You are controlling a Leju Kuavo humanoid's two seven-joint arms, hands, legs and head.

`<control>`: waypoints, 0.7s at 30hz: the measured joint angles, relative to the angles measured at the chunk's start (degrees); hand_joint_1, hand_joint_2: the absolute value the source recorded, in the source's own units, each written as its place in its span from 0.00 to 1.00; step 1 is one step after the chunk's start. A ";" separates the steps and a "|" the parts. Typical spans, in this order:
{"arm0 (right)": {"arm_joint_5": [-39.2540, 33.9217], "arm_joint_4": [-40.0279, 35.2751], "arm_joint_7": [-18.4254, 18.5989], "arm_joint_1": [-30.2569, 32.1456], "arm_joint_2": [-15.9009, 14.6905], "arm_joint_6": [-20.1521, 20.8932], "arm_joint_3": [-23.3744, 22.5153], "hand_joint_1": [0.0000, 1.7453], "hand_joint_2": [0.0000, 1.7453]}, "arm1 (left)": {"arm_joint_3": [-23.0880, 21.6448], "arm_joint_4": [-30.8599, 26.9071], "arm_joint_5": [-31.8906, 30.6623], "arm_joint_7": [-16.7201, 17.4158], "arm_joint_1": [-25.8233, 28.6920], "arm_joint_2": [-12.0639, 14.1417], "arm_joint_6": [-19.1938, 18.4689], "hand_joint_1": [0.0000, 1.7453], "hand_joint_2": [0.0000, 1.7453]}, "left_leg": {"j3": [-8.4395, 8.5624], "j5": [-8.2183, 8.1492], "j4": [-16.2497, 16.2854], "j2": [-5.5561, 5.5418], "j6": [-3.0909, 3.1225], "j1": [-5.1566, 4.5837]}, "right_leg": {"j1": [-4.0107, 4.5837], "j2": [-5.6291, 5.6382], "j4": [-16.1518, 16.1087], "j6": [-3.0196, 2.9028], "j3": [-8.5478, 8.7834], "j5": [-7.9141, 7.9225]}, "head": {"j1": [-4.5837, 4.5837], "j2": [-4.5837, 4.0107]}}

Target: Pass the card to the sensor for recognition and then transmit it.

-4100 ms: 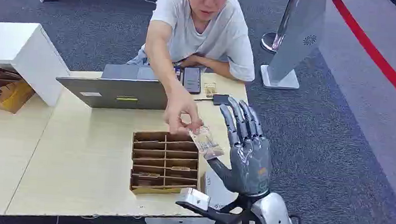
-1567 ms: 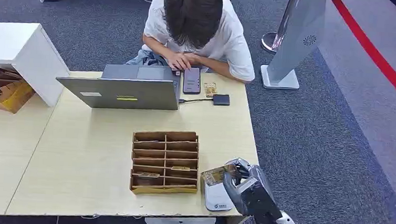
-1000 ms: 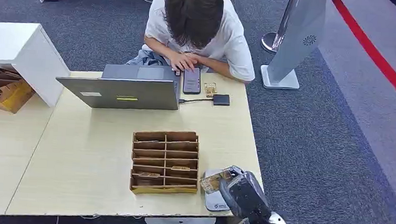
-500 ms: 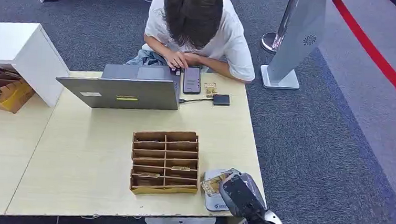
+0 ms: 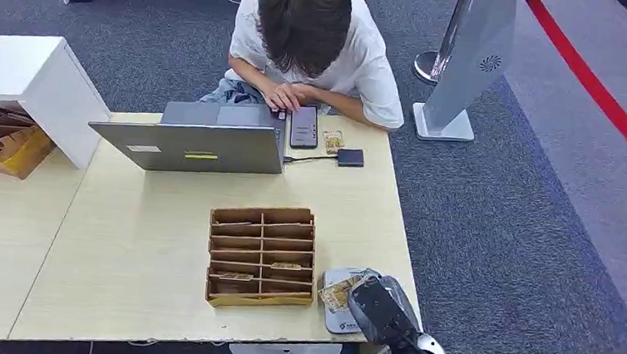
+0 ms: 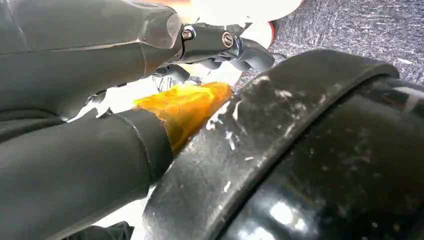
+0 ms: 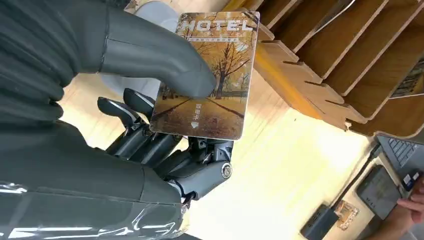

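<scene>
I am seeing the right hand [image 7: 150, 120] pinching the hotel card [image 7: 207, 80] between thumb and fingers, holding it over the white sensor [image 5: 336, 313] beside the wooden organizer [image 5: 261, 257] on the bench [image 5: 138, 248]. Left hand [image 6: 100, 100]: cannot tell its state.

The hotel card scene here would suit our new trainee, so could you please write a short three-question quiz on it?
1. True or false: the right hand pinches the hotel card between its thumb and fingers.
2. In the head view, the card is held over which thing? A) the laptop B) the white card sensor C) the phone
3. Fill in: directly beside the sensor, on the table, stands a wooden ____ with compartments.

Key: 1 true. 2 B: the card sits above the white sensor near the table's front edge, far from the laptop and phone. 3 organizer.
</scene>
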 joint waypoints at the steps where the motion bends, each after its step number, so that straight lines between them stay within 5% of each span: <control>1: 0.04 0.09 0.07 0.00 0.02 0.00 0.00 1.00 1.00 | 0.00 0.00 -0.02 0.00 0.00 0.00 0.00 0.00 0.00 | 0.00 0.00 0.00 0.00 0.00 0.00 | 0.00 0.00 0.00 0.00 0.00 0.00 | 0.00 0.00; 21: 0.39 2.27 0.15 -0.97 0.55 0.15 0.00 1.00 1.00 | 0.00 0.00 -0.11 0.00 0.10 0.00 -0.04 0.00 0.00 | 0.00 0.00 0.00 0.00 0.00 0.00 | 0.00 0.00 0.00 0.00 0.00 0.00 | 0.00 0.00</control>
